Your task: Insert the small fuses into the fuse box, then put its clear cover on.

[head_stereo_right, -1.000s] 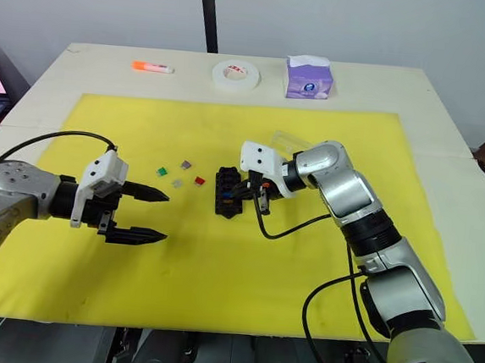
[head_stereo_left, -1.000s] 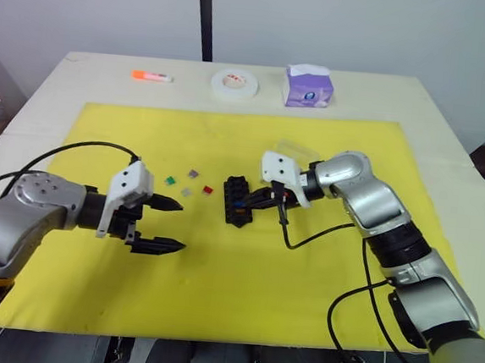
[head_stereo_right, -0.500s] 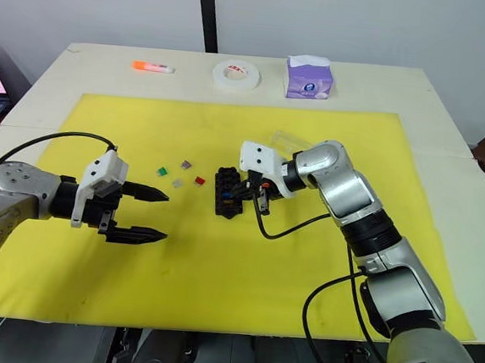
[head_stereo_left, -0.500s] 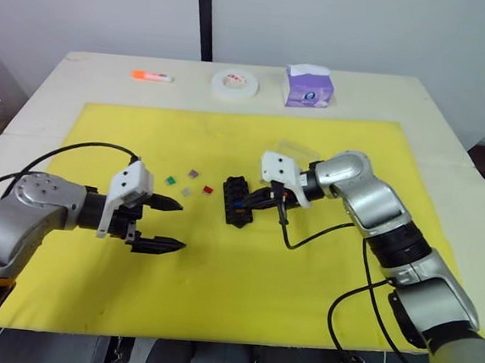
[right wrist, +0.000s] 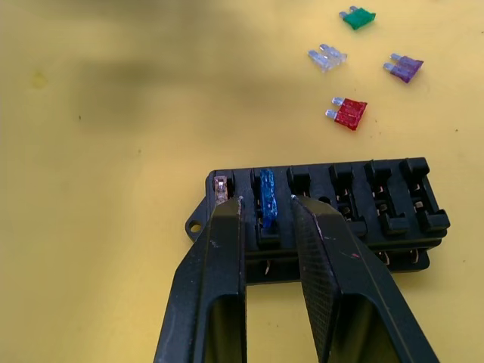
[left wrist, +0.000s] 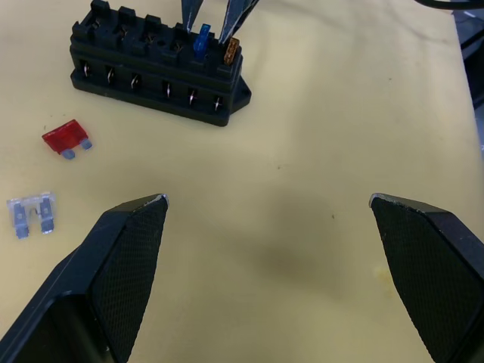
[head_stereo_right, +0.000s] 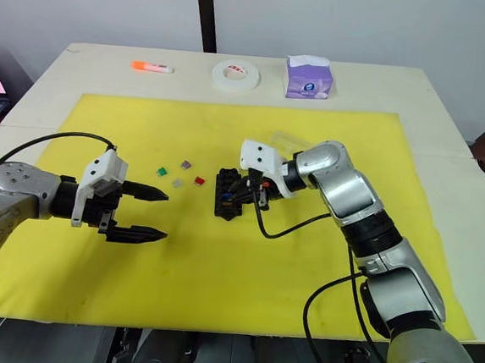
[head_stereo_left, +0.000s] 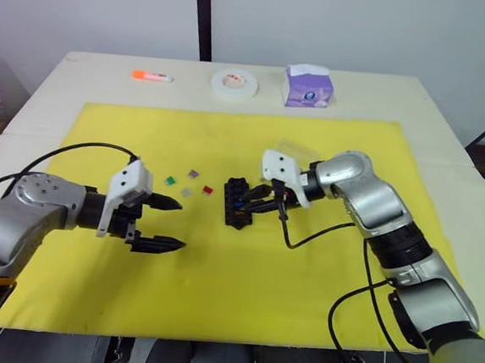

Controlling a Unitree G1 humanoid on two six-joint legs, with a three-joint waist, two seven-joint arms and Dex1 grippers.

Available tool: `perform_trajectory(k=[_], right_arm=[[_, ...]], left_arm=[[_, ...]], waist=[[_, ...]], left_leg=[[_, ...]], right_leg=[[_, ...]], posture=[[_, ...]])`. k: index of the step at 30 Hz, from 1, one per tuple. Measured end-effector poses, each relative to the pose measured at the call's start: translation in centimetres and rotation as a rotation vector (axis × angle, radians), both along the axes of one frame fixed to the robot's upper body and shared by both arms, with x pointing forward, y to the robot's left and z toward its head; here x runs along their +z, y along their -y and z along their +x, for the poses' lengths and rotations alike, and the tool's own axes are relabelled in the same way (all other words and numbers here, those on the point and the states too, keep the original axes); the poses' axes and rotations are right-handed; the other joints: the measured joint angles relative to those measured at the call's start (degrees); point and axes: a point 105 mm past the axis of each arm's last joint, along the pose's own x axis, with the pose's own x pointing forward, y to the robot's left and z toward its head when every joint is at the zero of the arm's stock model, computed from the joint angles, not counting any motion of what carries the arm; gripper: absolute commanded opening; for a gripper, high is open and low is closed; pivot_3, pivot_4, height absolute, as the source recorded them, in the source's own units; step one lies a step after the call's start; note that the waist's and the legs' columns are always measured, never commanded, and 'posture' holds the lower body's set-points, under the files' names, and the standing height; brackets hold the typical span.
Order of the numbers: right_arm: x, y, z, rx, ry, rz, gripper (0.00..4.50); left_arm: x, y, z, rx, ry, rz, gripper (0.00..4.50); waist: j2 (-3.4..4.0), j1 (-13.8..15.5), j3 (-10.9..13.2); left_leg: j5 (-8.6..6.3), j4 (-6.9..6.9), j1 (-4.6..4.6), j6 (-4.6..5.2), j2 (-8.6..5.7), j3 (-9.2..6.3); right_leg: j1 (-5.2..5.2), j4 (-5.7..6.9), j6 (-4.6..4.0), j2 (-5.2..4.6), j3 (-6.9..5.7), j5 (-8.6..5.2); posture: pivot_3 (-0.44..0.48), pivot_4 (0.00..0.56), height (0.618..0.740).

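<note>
Yellow mat [head_stereo_left: 241, 292] is spread over a pale table [head_stereo_left: 55, 89], with a grey wall behind. Along the far table edge, an orange marker [head_stereo_left: 151, 76], a white tape roll [head_stereo_left: 235, 84] and a purple tissue box [head_stereo_left: 308, 86] are lined up.

On the left, the left gripper [head_stereo_left: 164, 223] is held just over the mat with its fingers [left wrist: 125, 257] spread wide and nothing between them. Near it, the loose small fuses are scattered on the mat: green [head_stereo_left: 170, 180], purple [head_stereo_left: 193, 174], clear-grey [head_stereo_left: 186, 191] and red [head_stereo_left: 208, 190]. In the left wrist view only the red fuse [left wrist: 66, 138] and the clear one [left wrist: 32, 217] are caught; all four are seen in the right wrist view.

Just right of the loose fuses, the fuse box [head_stereo_left: 237, 201] is set on the mat near its middle. A blue fuse [right wrist: 267, 199] is seen seated in the second slot from the end in the wrist views, with an orange-brown one [left wrist: 232, 51] beside it; the blue one can be made out as a small spot from the head views.

The right gripper [head_stereo_left: 257, 204] is placed at the box, its fingers [right wrist: 219, 265] narrowed to either side of the blue fuse; whether they press it cannot be told. The clear cover [head_stereo_left: 292, 148] is lying on the mat behind the right wrist.
</note>
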Motion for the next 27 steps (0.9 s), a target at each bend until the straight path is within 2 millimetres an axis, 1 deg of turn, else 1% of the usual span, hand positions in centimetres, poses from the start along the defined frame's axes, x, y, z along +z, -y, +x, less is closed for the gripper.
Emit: perform_trajectory(k=[3,6,9,10,11,20,27], right_arm=[[0.8,0.2,0.1,-0.007,0.0,0.029,1.04],[1.3,0.3,-0.1,-0.007,-0.035,0.063,1.04],[1.7,0.3,-0.1,-0.016,-0.054,0.09,0.47],[1.7,0.2,-0.1,-0.018,-0.054,0.094,0.13],[1.7,0.0,-0.1,-0.018,-0.054,0.098,0.02],[0.6,-0.9,0.0,-0.046,-0.063,0.131,0.02],[-0.2,-0.6,0.0,-0.064,-0.071,0.119,0.02]], left_arm=[[-0.1,-0.2,0.2,0.01,-0.002,0.004,4.5],[0.2,-0.4,0.5,0.007,0.007,0.018,4.5],[1.1,-0.6,1.0,0.0,0.037,0.026,4.5],[1.4,-0.7,1.1,-0.003,0.049,0.028,4.5],[1.5,-0.7,1.2,-0.004,0.052,0.03,4.5],[1.5,-0.2,0.8,-0.045,0.047,0.039,4.5],[1.5,0.0,0.6,-0.056,0.05,0.039,4.5]], waist=[[0.0,0.0,0.0],[0.0,0.0,0.0],[0.0,0.0,0.0],[0.0,0.0,0.0],[0.0,0.0,0.0],[0.0,0.0,0.0],[0.0,0.0,0.0]], left_leg=[[0.0,0.0,0.0,0.0,0.0,0.0],[0.0,0.0,0.0,0.0,0.0,0.0],[0.0,0.02,0.0,0.0,0.0,0.0],[0.0,0.02,0.0,0.0,0.0,0.0],[0.0,0.02,0.0,0.0,0.0,0.0],[0.0,0.03,0.0,0.0,0.0,0.0],[0.0,0.03,0.0,0.0,0.0,0.0]], right_leg=[[0.0,0.0,0.0,0.0,0.0,0.0],[0.0,0.01,0.0,0.0,0.0,0.0],[0.0,0.01,0.0,0.0,0.0,0.0],[0.0,0.01,0.0,0.0,0.0,0.0],[0.0,0.01,0.0,0.0,0.0,0.0],[0.0,0.06,0.0,0.0,0.0,0.0],[0.0,0.06,0.0,0.0,0.0,0.0]], posture=[[0.0,0.15,0.74],[0.0,0.15,0.74],[0.0,0.15,0.74],[0.0,0.15,0.74],[0.0,0.15,0.74],[0.0,0.15,0.74],[0.0,0.15,0.74]])
